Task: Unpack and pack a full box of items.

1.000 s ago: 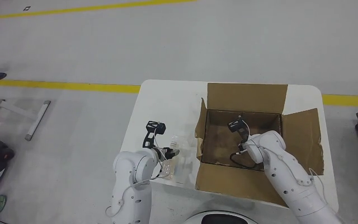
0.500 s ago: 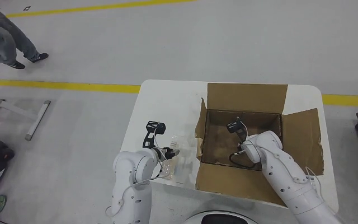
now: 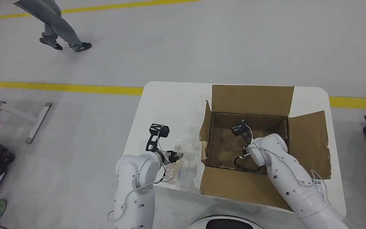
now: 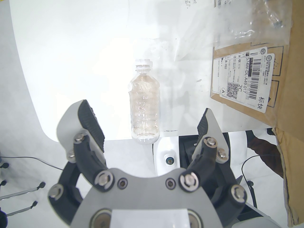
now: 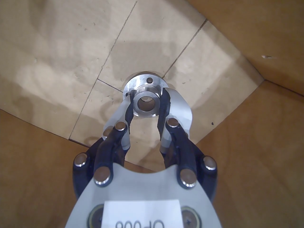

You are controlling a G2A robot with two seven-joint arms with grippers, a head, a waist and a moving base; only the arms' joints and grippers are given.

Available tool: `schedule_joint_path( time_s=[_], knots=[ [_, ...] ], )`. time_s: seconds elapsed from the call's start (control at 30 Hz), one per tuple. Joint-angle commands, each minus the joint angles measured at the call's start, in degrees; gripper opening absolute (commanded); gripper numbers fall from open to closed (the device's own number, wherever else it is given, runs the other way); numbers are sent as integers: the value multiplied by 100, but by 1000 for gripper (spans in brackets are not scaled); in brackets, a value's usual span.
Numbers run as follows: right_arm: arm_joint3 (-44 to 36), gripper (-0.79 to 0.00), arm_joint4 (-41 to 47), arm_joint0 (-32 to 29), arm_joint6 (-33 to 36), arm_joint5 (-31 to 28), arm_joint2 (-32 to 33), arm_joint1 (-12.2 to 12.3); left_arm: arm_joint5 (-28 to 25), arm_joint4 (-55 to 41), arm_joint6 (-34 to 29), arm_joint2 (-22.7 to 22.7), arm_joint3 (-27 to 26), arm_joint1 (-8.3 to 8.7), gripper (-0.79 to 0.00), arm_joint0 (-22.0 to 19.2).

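Note:
An open cardboard box (image 3: 251, 94) stands on the right side of the white table (image 3: 166, 103). My right gripper (image 3: 242, 129) is down inside the box. There it (image 5: 147, 98) is shut on a round metal flanged hub (image 5: 145, 88), with a finger on each side of its collar, just over the box floor (image 5: 71, 48). I cannot tell if the hub touches the floor. A clear plastic bottle (image 4: 144, 105) lies on the table left of the box, its cap pointing away from the near edge. My left gripper (image 4: 146, 116) hangs open above it; the gripper (image 3: 158, 131) is left of the box.
A clear plastic bag (image 4: 237, 24) leans against the box's labelled outer wall (image 4: 280, 77), close to the bottle (image 3: 177, 150). The box flaps stand open at the back and right. Bare table surface (image 4: 71, 48) lies beyond the bottle.
My right gripper has shifted slightly to the left inside the box. The left arm and the bottle have not moved.

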Motion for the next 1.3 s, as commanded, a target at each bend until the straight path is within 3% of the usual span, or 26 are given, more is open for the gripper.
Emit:
schedule_joint_path(
  time_s=[0.0, 0.03, 0.23, 0.4, 0.6, 0.8, 1.07, 1.27],
  knots=[
    [8, -757, 0, 10, -3, 0, -2, -2, 0, 0, 0, 0, 0, 0, 0, 0],
    [-6, -785, -3, 17, -11, -1, -2, -3, 0, 0, 0, 0, 0, 0, 0, 0],
    [-507, -785, 91, -92, -65, -24, 156, 20, 0, 0, 0, 0, 0, 0, 0, 0],
    [-1888, -785, 448, -524, -290, -235, 691, 106, 0, 0, 0, 0, 0, 0, 0, 0],
    [-3891, -785, 1262, -1509, -865, -292, 1862, 217, 0, 0, 0, 0, 0, 0, 0, 0],
    [-5018, -785, 2205, -2313, -1563, -49, 3243, 262, 0, 0, 0, 0, 0, 0, 0, 0],
    [-5272, -785, 2443, -3128, -2094, 299, 4703, 287, 0, 0, 0, 0, 0, 0, 0, 0],
    [-4913, -785, 1896, -3349, -1283, 651, 5109, 341, 0, 0, 0, 0, 0, 0, 0, 0]
  ],
)
